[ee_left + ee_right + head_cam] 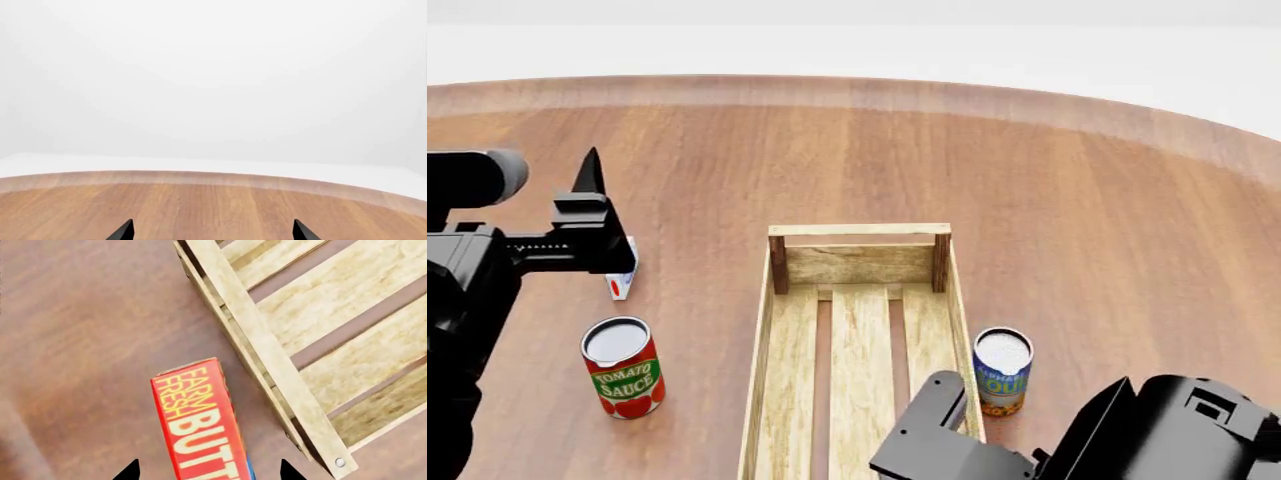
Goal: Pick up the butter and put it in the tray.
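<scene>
- The right gripper (208, 471) is seen in the right wrist view as two dark fingertips spread wide, one on each side of the butter (200, 421); no contact with the carton can be made out.
- The butter is shown as a red-orange carton with yellow and white lettering, lying on the wooden table (80, 340) just beside the tray (267, 365), outside its short end wall; a narrow strip of table is seen between them.
- In the head view the right arm (1148, 430) is found nearest, at about 5 o'clock, overlapping the near end of the tray (857, 235); the butter itself is not seen there.
- A blue-labelled can (1002, 370) is placed upright just beside the tray's right wall, at about 4 o'clock.
- A tomato sauce can (623, 367) is placed upright at about 8 o'clock, well apart from the tray's left wall.
- A small white-and-red carton (621, 282) is partly hidden behind the left arm, at about 9 o'clock.
- The left gripper (212, 231) is held above bare table; its two dark fingertips are seen set wide apart with nothing between them.
- The curved far edge of the table is seen at 12 o'clock, with a plain white background beyond.
</scene>
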`<state>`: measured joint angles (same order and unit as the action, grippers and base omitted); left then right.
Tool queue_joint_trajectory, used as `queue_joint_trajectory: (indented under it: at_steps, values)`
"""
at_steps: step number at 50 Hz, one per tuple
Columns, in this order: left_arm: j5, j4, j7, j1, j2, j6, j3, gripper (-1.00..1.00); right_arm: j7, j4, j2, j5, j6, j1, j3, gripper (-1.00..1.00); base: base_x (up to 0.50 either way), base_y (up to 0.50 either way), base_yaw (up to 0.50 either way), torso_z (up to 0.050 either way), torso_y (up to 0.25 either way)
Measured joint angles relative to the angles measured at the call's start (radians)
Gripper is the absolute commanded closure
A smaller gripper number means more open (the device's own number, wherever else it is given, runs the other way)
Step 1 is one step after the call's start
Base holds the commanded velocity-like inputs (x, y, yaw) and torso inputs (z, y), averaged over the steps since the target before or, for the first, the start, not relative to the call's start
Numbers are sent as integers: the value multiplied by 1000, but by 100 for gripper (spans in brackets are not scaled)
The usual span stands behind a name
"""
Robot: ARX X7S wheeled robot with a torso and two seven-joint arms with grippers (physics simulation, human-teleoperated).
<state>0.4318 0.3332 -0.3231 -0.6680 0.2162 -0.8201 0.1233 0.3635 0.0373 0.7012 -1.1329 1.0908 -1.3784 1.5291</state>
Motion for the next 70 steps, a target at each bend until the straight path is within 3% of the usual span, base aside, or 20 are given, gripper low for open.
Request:
queue_joint_trajectory:
  at_steps: [70]
  values:
    - [28, -3, -16, 22, 27, 31, 14, -100, 88, -179, -64, 80, -118, 126, 62, -100, 0, 0, 0, 0, 0]
